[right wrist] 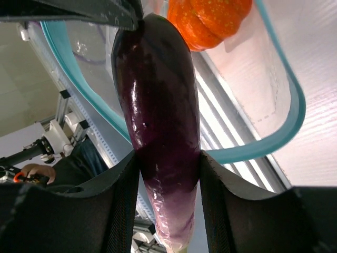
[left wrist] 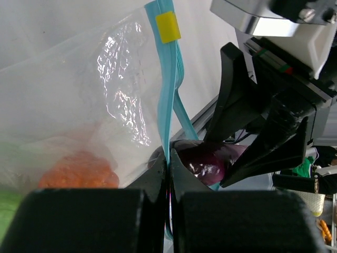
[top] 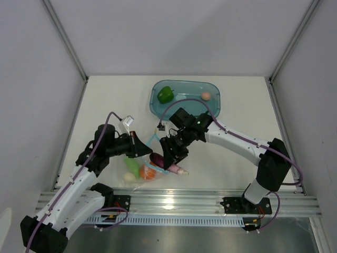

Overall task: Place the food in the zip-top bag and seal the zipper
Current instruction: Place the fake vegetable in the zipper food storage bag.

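My left gripper (top: 146, 153) is shut on the teal zipper strip (left wrist: 167, 89) of the clear zip-top bag (top: 138, 167) and holds its mouth up. My right gripper (top: 171, 162) is shut on the purple eggplant (right wrist: 158, 121), whose dark end pokes into the bag's mouth; it also shows in the left wrist view (left wrist: 210, 162). The orange round vegetable (top: 147, 172) and a light green long one (top: 131, 164) lie inside the bag. A green bell pepper (top: 165, 94) and a beige egg (top: 206, 96) lie in the tub.
A rigid teal translucent tub (top: 185, 86) stands at the back middle of the white table. A metal rail (top: 179, 203) runs along the near edge. White walls stand on both sides.
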Motion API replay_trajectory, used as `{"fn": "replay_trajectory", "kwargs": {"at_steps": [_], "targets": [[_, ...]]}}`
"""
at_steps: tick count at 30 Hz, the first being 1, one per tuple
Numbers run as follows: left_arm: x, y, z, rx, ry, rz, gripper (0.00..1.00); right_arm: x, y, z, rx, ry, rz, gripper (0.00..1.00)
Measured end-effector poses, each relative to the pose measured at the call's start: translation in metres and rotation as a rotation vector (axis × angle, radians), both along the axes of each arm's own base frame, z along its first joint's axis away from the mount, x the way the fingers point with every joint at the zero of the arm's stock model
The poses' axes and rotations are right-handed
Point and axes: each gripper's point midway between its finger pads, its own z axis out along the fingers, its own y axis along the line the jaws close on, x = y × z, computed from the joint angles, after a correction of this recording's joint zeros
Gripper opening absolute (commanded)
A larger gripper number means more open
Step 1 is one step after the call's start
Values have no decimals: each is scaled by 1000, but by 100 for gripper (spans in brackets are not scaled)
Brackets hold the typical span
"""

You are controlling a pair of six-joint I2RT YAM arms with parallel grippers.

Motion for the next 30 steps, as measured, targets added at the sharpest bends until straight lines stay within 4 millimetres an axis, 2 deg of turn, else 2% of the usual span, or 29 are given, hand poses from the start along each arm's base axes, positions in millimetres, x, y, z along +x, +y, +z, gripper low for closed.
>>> {"fn": "replay_trajectory", "kwargs": {"at_steps": [10, 12, 14, 18, 19, 21, 23, 30], "targets": [[-6, 0, 13, -28, -42, -15, 1, 15, 16, 3, 14, 57, -55, 13], [-8, -1, 15, -39, -42, -21, 0, 20, 21, 3, 23, 51, -76, 20], [-9, -1, 18, -47, -43, -23, 1, 26, 25, 4, 36, 39, -97, 34], [-11, -2, 22, -60, -43, -29, 1, 39, 33, 6, 58, -6, -137, 50], [-12, -2, 23, -63, -43, -29, 1, 42, 35, 7, 62, -18, -147, 59], [-12, -2, 25, -70, -42, -28, 1, 47, 37, 7, 66, -36, -166, 66], [-13, -2, 26, -74, -40, -26, 0, 51, 40, 7, 73, -52, -179, 80], [-14, -3, 31, -91, -34, -17, 1, 60, 38, 16, 90, -86, -214, 83]]}}
